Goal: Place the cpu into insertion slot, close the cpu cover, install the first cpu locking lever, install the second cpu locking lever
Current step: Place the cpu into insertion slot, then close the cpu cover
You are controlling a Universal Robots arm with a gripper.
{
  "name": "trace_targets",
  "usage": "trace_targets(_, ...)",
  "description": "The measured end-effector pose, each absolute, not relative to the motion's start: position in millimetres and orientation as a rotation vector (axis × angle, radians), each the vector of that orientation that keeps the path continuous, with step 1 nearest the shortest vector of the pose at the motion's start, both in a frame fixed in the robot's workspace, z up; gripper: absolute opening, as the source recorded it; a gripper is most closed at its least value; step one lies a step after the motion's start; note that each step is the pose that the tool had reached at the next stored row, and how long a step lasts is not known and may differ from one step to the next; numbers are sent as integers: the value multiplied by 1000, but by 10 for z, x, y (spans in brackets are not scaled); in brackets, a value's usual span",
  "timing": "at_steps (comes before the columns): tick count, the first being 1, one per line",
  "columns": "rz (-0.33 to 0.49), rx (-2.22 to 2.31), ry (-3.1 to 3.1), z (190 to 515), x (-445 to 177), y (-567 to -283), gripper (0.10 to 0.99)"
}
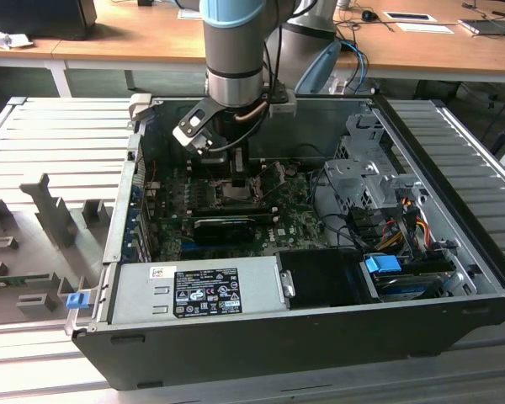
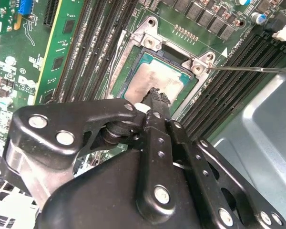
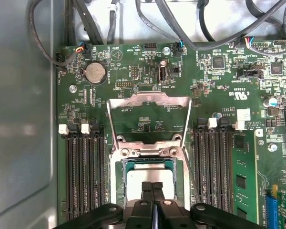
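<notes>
The cpu (image 3: 150,177), with its pale metal top (image 2: 155,78), lies flat inside the insertion slot (image 3: 120,164) on the green motherboard. The cpu cover (image 3: 148,100) is swung open and lies back past its hinge, with bare board showing through its window. My gripper (image 3: 152,187) is shut, its two black fingers (image 2: 158,102) pressed together with nothing between them. The tips are at the cpu's top face; I cannot tell if they touch it. In the exterior view the gripper (image 1: 236,168) hangs straight down over the slot inside the open computer case.
Black memory slots (image 3: 83,171) flank the socket on both sides. A thin metal lever rod (image 2: 252,69) sticks out sideways from a socket corner. Cables (image 3: 181,19) run along the board's edge. A power supply (image 1: 194,290), a graphics card (image 1: 223,225) and a drive cage (image 1: 362,168) crowd the case.
</notes>
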State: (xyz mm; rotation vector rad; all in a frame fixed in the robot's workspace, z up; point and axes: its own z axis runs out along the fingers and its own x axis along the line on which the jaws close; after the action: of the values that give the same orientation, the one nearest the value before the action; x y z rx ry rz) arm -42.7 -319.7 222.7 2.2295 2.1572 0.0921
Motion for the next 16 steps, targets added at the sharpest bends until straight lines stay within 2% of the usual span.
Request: trace_targets(16,89,2230,2157,2311,-359,-3198,106)
